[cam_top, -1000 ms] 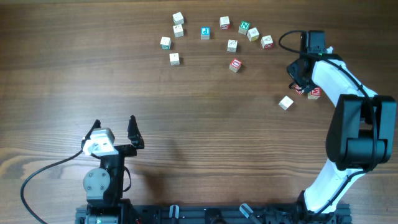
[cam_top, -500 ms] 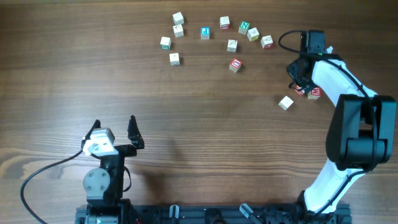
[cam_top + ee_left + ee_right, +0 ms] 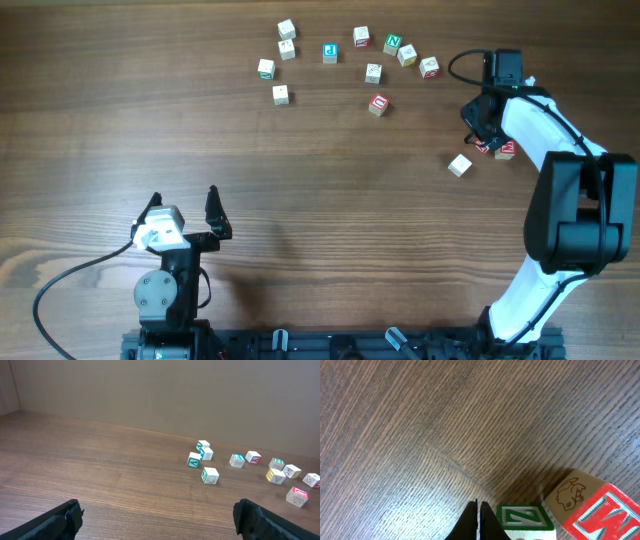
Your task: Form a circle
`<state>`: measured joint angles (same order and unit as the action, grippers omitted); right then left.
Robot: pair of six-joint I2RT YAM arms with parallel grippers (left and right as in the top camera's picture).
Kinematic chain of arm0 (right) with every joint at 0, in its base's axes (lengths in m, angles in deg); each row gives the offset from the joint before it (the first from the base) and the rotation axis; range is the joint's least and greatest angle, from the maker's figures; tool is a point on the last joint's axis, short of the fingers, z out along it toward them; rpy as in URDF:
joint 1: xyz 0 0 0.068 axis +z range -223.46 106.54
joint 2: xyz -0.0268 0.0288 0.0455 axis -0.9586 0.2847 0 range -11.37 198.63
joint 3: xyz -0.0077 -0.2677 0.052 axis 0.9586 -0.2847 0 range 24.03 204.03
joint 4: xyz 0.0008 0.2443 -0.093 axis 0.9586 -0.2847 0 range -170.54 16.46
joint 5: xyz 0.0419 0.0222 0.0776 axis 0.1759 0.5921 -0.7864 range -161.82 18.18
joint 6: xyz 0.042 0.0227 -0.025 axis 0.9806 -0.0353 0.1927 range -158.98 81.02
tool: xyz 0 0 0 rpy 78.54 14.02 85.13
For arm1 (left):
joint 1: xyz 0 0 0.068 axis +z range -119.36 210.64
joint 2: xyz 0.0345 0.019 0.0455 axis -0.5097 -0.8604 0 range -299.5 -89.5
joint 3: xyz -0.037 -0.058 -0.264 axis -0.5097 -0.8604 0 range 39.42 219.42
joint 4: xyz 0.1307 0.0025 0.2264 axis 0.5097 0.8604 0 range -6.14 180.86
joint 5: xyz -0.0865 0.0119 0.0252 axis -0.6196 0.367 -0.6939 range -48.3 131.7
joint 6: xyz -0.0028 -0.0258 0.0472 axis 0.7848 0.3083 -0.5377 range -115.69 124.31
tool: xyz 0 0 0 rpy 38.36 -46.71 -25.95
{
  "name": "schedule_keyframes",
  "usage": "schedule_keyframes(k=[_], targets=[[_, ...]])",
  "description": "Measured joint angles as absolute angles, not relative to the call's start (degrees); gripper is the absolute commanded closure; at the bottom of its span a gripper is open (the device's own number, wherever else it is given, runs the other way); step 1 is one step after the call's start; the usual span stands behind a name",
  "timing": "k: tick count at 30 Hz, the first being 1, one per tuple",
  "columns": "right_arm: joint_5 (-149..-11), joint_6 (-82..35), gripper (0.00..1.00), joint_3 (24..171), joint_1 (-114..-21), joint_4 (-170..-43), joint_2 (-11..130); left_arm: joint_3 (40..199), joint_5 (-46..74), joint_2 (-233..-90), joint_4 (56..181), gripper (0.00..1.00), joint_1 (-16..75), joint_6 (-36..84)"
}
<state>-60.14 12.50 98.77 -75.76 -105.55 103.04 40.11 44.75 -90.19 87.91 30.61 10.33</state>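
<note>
Nothing has moved: my right fingers (image 3: 474, 522) stay clenched, green-lettered wooden cube (image 3: 522, 519) at their three o'clock; left fingers (image 3: 213, 205) released.

Soft, even light fell from above on my table (image 3: 300, 200), and the wood showed no glare. From overhead, shadows were faint and short. In my left wrist view the left fingers (image 3: 65, 517) sat dark and blurred at the bottom corners, while the blocks (image 3: 210, 475) were sharp. In my right wrist view a soft shadow pooled beside the green-lettered block (image 3: 525, 517), and the grain was crisp.
</note>
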Motion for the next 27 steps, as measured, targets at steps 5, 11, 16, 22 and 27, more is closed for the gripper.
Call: schedule_keyframes(k=[5,11,16,22,27], targets=[[-59.96,12.90,0.95,98.77,-75.76,-105.68,103.04,40.11,44.75,-90.19,87.91,0.00,30.61,10.33],[-59.74,13.51,0.95,98.77,-75.76,-105.71,103.04,40.11,44.75,-90.19,87.91,0.00,30.61,10.33],[-59.72,13.51,0.95,98.77,-75.76,-105.71,103.04,40.11,44.75,-90.19,87.91,0.00,30.61,10.33],[-59.72,13.40,0.95,98.77,-75.76,-105.73,103.04,40.11,44.75,-90.19,87.91,0.00,30.61,10.33],[-59.76,12.79,0.95,98.77,-75.76,-105.66,103.04,40.11,44.75,-90.19,87.91,0.00,30.61,10.33]])
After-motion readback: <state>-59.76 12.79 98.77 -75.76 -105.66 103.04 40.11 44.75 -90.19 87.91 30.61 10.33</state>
